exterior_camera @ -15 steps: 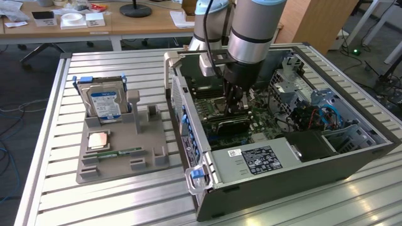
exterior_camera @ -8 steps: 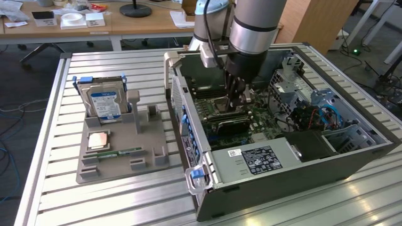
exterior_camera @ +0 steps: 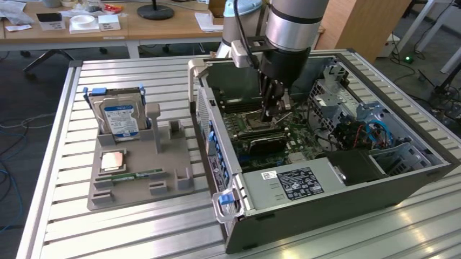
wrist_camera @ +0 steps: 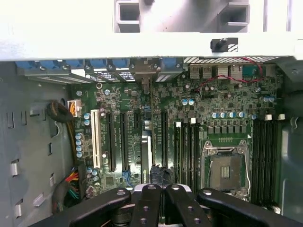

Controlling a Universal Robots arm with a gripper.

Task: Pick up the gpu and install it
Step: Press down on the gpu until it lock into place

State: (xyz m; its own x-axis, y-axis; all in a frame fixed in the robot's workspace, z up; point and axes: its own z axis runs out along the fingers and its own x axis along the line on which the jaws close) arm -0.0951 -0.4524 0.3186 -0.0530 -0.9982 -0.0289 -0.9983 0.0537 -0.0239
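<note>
The gpu [exterior_camera: 265, 142] stands on edge on the green motherboard [wrist_camera: 227, 94] inside the open computer case [exterior_camera: 403, 162], its dark face toward the exterior camera. In the wrist view the gpu [wrist_camera: 145, 151] appears edge-on as a thin dark strip in a slot, with its metal bracket at the case's rear wall. My gripper [exterior_camera: 269, 117] reaches down into the case and hangs close over the card's inner end. The black fingers [wrist_camera: 151, 194] lie together, so the gripper [wrist_camera: 158, 189] is shut. Whether they touch the card I cannot tell.
On the exterior view's left a grey holder [exterior_camera: 165, 186] carries a silver hard drive [exterior_camera: 119, 116], a CPU [exterior_camera: 112, 161] and a RAM stick [exterior_camera: 137, 175]. The power supply [exterior_camera: 295, 183], drive cage [exterior_camera: 338, 91] and CPU socket [wrist_camera: 226, 170] crowd the case.
</note>
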